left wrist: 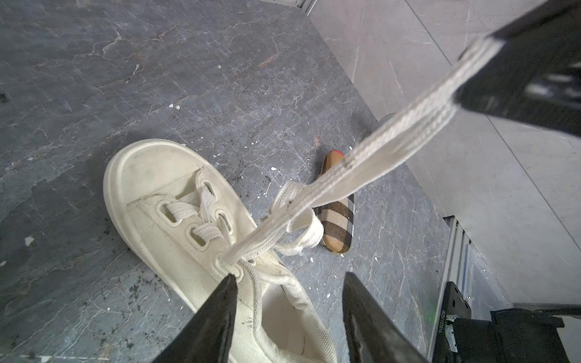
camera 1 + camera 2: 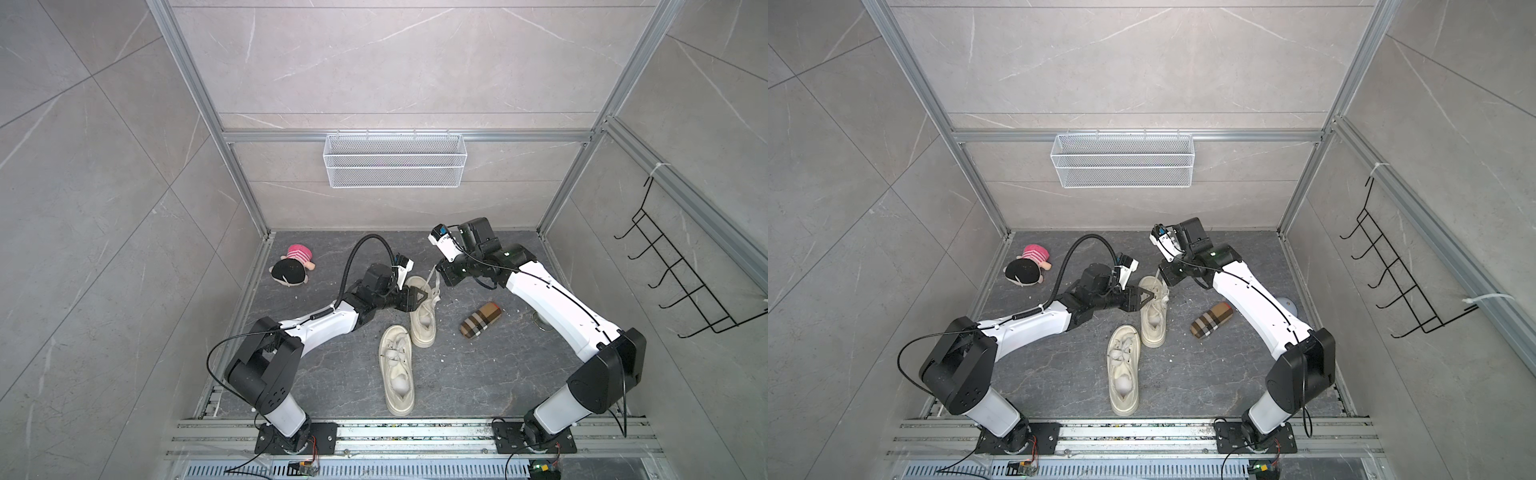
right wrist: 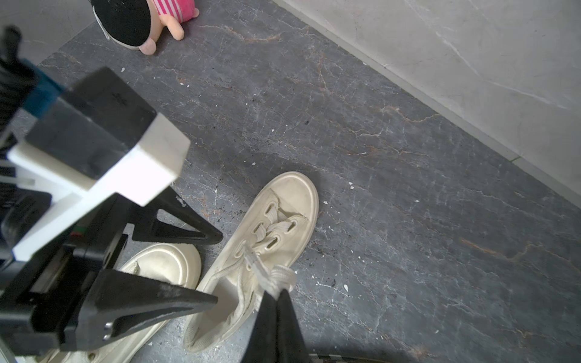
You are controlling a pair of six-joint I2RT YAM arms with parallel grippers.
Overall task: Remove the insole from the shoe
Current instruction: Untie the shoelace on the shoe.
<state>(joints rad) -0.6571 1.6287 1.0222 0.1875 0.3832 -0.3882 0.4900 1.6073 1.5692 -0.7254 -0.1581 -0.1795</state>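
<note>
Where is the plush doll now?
In both top views the plush doll lies on the floor in the far left corner, out to the left of the left gripper.

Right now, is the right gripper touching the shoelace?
Touching. The right wrist view shows the right gripper shut on the shoelace end above the shoe.

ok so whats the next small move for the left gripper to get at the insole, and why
Probably close the open left gripper on the raised lace above the shoe: its jaws hang apart beside that lace, while the right gripper, shut on the lace, holds it taut.
</note>
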